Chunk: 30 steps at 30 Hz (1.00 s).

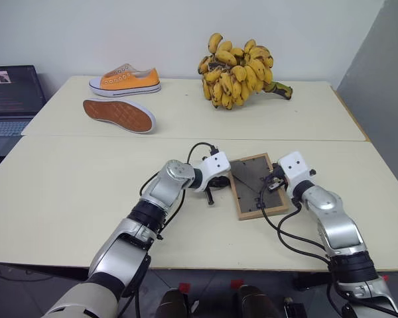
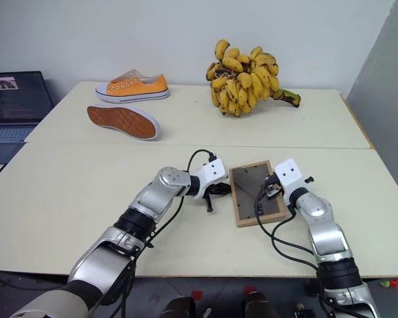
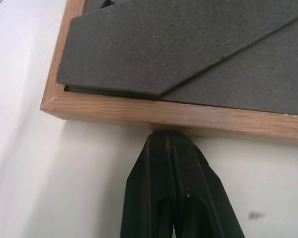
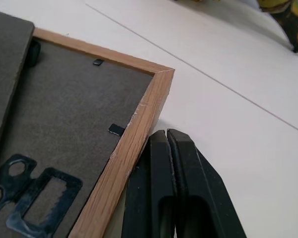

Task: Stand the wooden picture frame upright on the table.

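My arms are silver-grey metallic shells with black ribbed joint bands at elbow and forearm. Each wrist ends in a white boxy housing with small dark screw holes. Black cables loop loose from both wrists. My left tool (image 3: 171, 144) and right tool (image 4: 166, 144) each have two matte black, tapered fingers with a moulded recess near the base.

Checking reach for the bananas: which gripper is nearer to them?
Right. The right gripper sits at the picture frame's right edge, closer to the bananas; the left gripper is at its left edge, slightly farther.
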Each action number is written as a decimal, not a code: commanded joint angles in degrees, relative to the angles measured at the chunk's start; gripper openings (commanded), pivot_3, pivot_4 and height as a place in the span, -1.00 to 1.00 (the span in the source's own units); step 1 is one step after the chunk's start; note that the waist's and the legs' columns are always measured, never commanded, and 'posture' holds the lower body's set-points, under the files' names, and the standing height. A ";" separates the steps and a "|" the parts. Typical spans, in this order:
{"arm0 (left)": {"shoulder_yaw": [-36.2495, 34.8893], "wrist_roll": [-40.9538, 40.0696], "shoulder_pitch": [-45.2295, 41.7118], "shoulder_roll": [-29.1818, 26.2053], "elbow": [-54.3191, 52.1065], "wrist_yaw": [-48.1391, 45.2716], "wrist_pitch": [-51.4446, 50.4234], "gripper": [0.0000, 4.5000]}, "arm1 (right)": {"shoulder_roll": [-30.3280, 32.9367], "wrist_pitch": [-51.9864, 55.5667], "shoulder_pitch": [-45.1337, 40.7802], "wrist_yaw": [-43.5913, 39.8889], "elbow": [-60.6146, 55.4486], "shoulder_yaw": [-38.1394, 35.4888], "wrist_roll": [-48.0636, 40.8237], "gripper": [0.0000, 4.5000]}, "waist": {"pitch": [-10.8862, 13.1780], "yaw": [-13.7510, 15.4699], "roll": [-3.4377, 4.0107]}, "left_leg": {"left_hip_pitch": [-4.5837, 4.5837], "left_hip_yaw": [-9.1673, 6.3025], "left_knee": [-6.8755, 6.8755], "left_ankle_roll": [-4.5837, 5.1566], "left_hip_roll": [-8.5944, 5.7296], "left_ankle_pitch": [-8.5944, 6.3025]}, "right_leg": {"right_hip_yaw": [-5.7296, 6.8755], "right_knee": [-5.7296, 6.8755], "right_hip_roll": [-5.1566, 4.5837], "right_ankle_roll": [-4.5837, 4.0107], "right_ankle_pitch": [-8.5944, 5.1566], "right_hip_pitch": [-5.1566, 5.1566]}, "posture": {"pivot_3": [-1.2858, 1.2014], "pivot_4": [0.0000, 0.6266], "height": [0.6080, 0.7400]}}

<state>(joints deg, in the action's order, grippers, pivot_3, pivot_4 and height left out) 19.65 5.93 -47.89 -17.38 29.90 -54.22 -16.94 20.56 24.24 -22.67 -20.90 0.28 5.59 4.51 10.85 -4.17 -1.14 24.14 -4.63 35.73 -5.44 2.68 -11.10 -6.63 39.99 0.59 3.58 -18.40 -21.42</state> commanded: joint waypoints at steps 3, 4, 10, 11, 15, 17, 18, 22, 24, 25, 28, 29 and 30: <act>-2.83 -0.84 -1.75 -2.11 -1.74 0.53 0.51 -1.00 | -1.99 -3.00 -2.49 -1.90 1.62 2.78 -0.01 -0.98 | 0.00 -0.01 0.00 | 0.04 0.00 0.00 0.00 -0.01 0.00 | 0.01 -0.01 -0.01 0.00 0.00 -0.01 | 0.03 -0.52 1.00; -3.07 -0.90 -1.57 -2.62 -2.07 0.40 0.36 -1.00 | -2.09 -3.19 -2.53 -1.95 1.92 2.81 -0.01 -0.98 | 0.00 -0.01 0.01 | 0.05 0.00 0.00 0.00 -0.01 0.00 | 0.01 -0.01 -0.01 0.00 0.00 -0.01 | 0.03 -0.52 1.00; -3.39 -1.45 0.51 -4.75 -4.88 -0.92 -1.47 -1.00 | -1.96 -4.18 -2.23 -2.25 2.65 2.84 0.32 -0.98 | 0.01 0.01 0.01 | 0.10 0.00 0.01 0.00 -0.01 0.00 | 0.03 -0.02 -0.02 0.00 0.00 -0.03 | 0.03 -0.52 1.00; -3.27 -1.52 1.10 -5.17 -5.78 -1.31 -2.03 -1.00 | -1.69 -4.32 -1.94 -2.32 2.50 2.66 0.38 -0.98 | 0.01 0.00 0.01 | 0.10 -0.01 0.01 0.00 -0.01 0.00 | 0.03 -0.02 -0.02 0.00 0.00 -0.04 | 0.03 -0.52 1.00; -2.61 -1.34 4.11 -8.10 -10.60 -3.35 -3.42 -1.00 | 0.39 -4.57 0.83 -3.24 0.30 1.49 0.24 -0.98 | 0.01 0.01 0.01 | 0.10 -0.01 0.01 0.00 -0.01 0.00 | 0.03 -0.01 -0.02 0.00 0.00 -0.04 | 0.03 -0.52 1.00; -2.69 -1.40 5.04 -9.27 -12.12 -3.94 -4.27 -1.00 | 1.34 -4.62 2.14 -3.62 -0.68 0.96 0.13 -0.98 | 0.01 0.02 0.01 | 0.10 -0.02 0.00 0.00 0.00 0.00 | 0.04 -0.01 -0.03 0.00 0.00 -0.03 | 0.03 -0.52 1.00; -2.90 -1.53 5.23 -9.70 -12.48 -3.97 -4.97 -1.00 | 1.90 -4.59 2.81 -3.74 -1.16 0.65 0.07 -0.98 | 0.01 0.02 0.01 | 0.10 -0.02 0.00 0.00 0.00 0.00 | 0.04 -0.01 -0.02 0.00 0.00 -0.04 | 0.03 -0.52 1.00; -3.96 -2.78 5.52 -12.71 -15.28 -5.57 -11.37 -1.00 | 5.20 -3.81 6.32 -5.02 -4.80 -1.20 -0.55 -0.98 | 0.01 0.16 0.01 | 0.10 -0.02 0.03 0.00 -0.01 0.00 | 0.04 -0.01 -0.03 0.01 0.00 -0.01 | 0.03 -0.52 1.00; -4.89 -4.96 5.99 -15.09 -18.78 -8.19 -16.30 -1.00 | 6.85 -3.40 8.34 -6.02 -7.24 -2.03 -0.97 -0.98 | 0.01 0.13 0.01 | 0.11 -0.02 0.02 0.00 -0.01 0.00 | 0.04 -0.01 -0.03 0.01 -0.01 -0.02 | 0.03 -0.52 1.00; -5.50 -6.44 6.06 -16.36 -20.67 -9.55 -19.54 -1.00 | 7.72 -3.25 9.51 -6.64 -8.60 -2.46 -1.20 -0.98 | 0.01 0.12 0.01 | 0.12 -0.02 0.01 0.00 -0.01 0.00 | 0.04 -0.02 -0.02 0.01 -0.01 -0.04 | 0.03 -0.52 1.00; -7.81 -11.96 5.82 -20.47 -26.14 -13.02 -32.77 -1.00 | 11.01 -2.56 14.35 -9.09 -13.77 -4.38 -2.53 -0.98 | 0.02 0.09 0.02 | 0.15 -0.03 -0.02 0.00 0.01 0.00 | 0.05 -0.01 -0.02 -0.01 -0.02 -0.07 | 0.03 -0.52 1.00; -8.21 -13.38 5.94 -21.48 -27.60 -13.71 -35.74 -1.00 | 11.82 -2.34 15.58 -9.74 -15.06 -4.91 -2.94 -0.98 | 0.03 0.08 0.03 | 0.13 -0.03 -0.02 0.00 0.01 0.00 | 0.06 -0.02 -0.02 -0.01 -0.03 -0.06 | 0.03 -0.52 1.00; -8.54 -15.07 6.09 -22.29 -29.37 -14.05 -39.29 -1.00 | 12.67 -2.06 16.83 -10.43 -16.42 -5.50 -3.32 -0.98 | 0.02 0.04 0.03 | 0.18 -0.03 -0.02 0.00 0.01 0.00 | 0.06 -0.02 -0.02 0.02 -0.04 -0.08 | 0.03 -0.52 1.00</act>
<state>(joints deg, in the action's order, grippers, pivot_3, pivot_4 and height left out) 13.47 -5.47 -41.41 -38.31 5.13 -66.92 -49.28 31.94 21.83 -6.93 -29.86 -11.78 2.67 2.71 10.88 -4.13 -1.11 24.30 -4.68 35.72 -5.44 2.69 -11.10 -6.56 39.96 0.57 3.63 -18.47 -21.48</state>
